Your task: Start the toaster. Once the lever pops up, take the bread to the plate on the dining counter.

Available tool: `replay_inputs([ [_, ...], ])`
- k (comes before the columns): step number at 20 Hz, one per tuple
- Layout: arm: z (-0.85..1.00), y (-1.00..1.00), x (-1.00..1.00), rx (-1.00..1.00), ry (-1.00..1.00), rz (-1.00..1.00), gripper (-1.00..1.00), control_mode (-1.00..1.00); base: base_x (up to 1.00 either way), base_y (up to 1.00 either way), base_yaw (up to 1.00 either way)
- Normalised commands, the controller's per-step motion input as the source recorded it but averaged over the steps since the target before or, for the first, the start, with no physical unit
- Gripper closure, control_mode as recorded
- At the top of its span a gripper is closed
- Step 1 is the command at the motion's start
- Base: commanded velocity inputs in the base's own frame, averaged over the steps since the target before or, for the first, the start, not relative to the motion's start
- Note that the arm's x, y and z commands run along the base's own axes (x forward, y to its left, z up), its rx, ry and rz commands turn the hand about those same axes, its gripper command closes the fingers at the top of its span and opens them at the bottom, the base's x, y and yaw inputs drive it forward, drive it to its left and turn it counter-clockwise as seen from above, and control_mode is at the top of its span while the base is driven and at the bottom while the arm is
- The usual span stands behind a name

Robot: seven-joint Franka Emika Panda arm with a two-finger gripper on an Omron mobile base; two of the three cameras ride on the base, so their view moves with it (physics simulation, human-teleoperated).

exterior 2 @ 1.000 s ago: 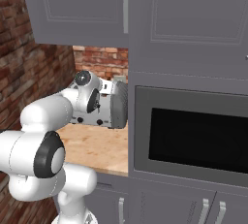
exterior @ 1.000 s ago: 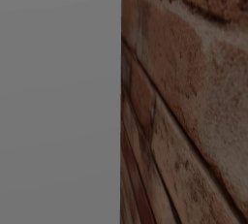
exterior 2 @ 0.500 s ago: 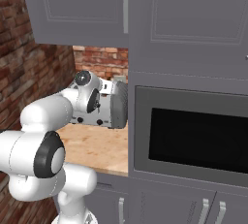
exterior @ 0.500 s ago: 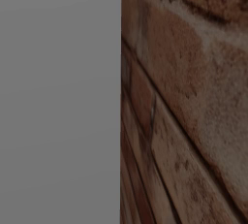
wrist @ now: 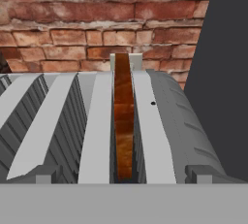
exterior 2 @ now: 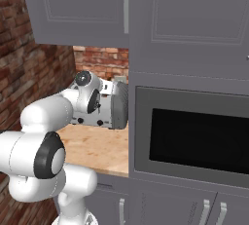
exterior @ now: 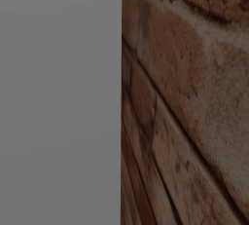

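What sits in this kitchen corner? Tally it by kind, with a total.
Toaster: 1
Bread slice: 1
Microwave: 1
Wood-topped counter: 1
Total: 4

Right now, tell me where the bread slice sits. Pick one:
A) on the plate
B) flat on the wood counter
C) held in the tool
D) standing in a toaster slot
D: in the hand view the brown bread stands on edge, down in a slot of the grey toaster, before the brick wall.
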Motion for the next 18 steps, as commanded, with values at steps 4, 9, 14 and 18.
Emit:
replay_inputs([
  [4, 0.00, 0.00, 0.00, 0.00, 0.00, 0.00, -1.00, -1.00, 0.00, 0.00, 0.00],
  [9, 0.00, 0.00, 0.00, 0.00, 0.00, 0.00, -1.00, -1.00, 0.00, 0.00, 0.00],
  [14, 0.00, 0.00, 0.00, 0.00, 0.00, 0.00, -1.00, -1.00, 0.00, 0.00, 0.00],
  [18, 0.00, 0.00, 0.01, 0.00, 0.00, 0.00, -1.00, -1.00, 0.00, 0.00, 0.00],
])
